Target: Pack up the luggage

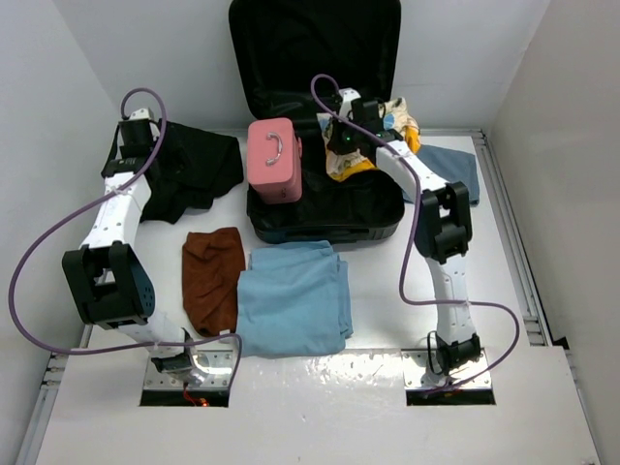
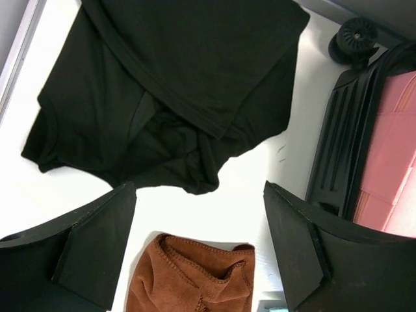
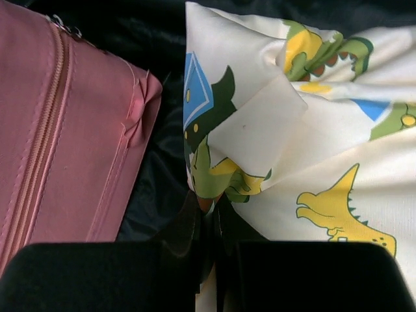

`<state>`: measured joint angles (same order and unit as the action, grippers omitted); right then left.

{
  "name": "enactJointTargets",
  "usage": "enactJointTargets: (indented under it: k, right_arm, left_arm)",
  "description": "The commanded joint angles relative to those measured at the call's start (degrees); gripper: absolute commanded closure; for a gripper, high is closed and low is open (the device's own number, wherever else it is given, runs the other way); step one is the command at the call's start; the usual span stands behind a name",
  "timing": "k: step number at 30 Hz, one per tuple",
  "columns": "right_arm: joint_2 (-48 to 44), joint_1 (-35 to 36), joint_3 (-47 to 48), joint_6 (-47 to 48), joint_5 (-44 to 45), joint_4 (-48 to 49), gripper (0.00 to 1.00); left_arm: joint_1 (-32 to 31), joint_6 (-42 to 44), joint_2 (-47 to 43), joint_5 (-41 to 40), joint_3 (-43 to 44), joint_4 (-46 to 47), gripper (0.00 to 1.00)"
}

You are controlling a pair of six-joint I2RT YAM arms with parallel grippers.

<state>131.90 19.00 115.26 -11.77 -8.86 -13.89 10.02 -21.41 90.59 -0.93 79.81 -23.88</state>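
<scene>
Right wrist: hand (image 3: 213, 229) pinches dinosaur cloth (image 3: 296, 130).

1 suitcase (image 1: 310, 48), 1 pink case (image 1: 274, 160), 1 dinosaur-print cloth (image 1: 402, 118), 4 plain cloths (image 1: 189, 170) (image 1: 213, 281) (image 1: 291, 300) (image 1: 450, 170), 2 robot arms (image 1: 116, 218) (image 1: 441, 228)

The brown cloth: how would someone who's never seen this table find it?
Start at the open black suitcase mid-table. Just below it in the top view, two folded cloths lie side by side. The brown cloth is the left one, narrower and rust-coloured, unlike the wider light-blue cloth.
</scene>
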Motion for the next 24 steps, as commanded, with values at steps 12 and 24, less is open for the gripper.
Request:
enactJointTargets:
  k: [12,24]
  right_arm:
    - [3.9,2.9,5.1,-28.1,-1.1,-3.2,1.0]
    - [7.1,2.7,5.9,-29.4,-5.5,0.6,0.94]
  left_arm:
    - [0.8,0.4,-2.1,0.0,0.0,0.9,0.16]
    - [0.3,-0.1,0.5,1.2,1.6,0.3,0.16]
